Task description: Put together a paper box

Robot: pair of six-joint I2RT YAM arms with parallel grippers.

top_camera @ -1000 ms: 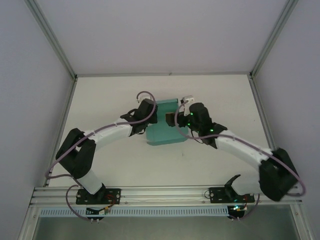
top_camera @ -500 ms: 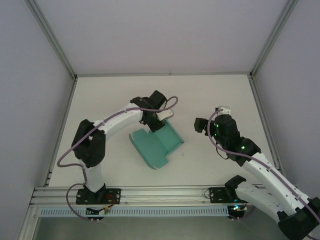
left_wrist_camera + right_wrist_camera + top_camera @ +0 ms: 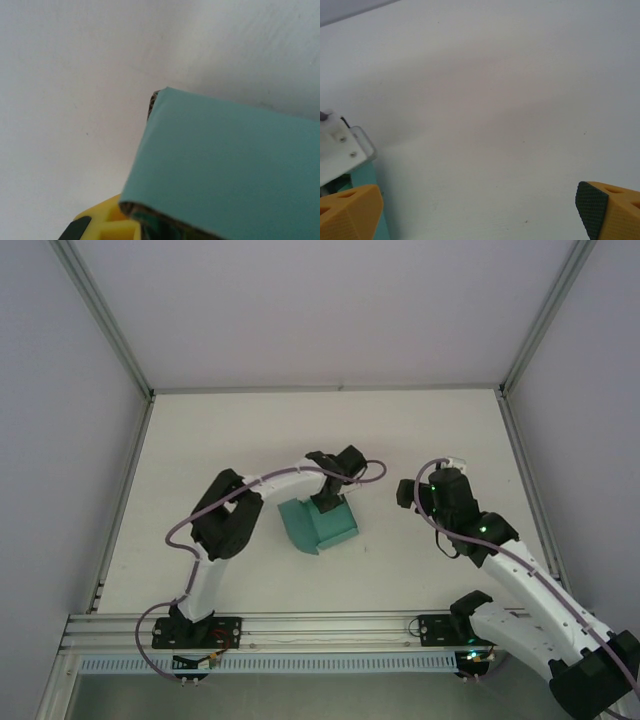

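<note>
The paper box [image 3: 318, 525] lay near the middle of the table [image 3: 200, 450], a little toward the near edge. It was a partly folded teal shape, with one flat panel on the surface and a raised part along its far-right side. The left gripper [image 3: 329, 504] was at the far edge of the box, on that raised part. In the left wrist view a folded teal panel covered the lower right part, and one yellow finger [image 3: 102, 227] showed under its lower corner. The second finger was hidden, so I cannot tell if the fingers pressed the cardboard or only lay against it. The right gripper [image 3: 406, 492] hung toward the right side of the table, apart from the box, and its orange fingers [image 3: 347, 212] were spread wide with nothing between them.

I judge that the box was only half formed. The main risk was that the thin cardboard would spring open, because only one arm was on it. If the left arm pushed sideways, the light box could slide across the table instead of folding. A hard squeeze on the folded edge could crush it or make a wrong crease.
</note>
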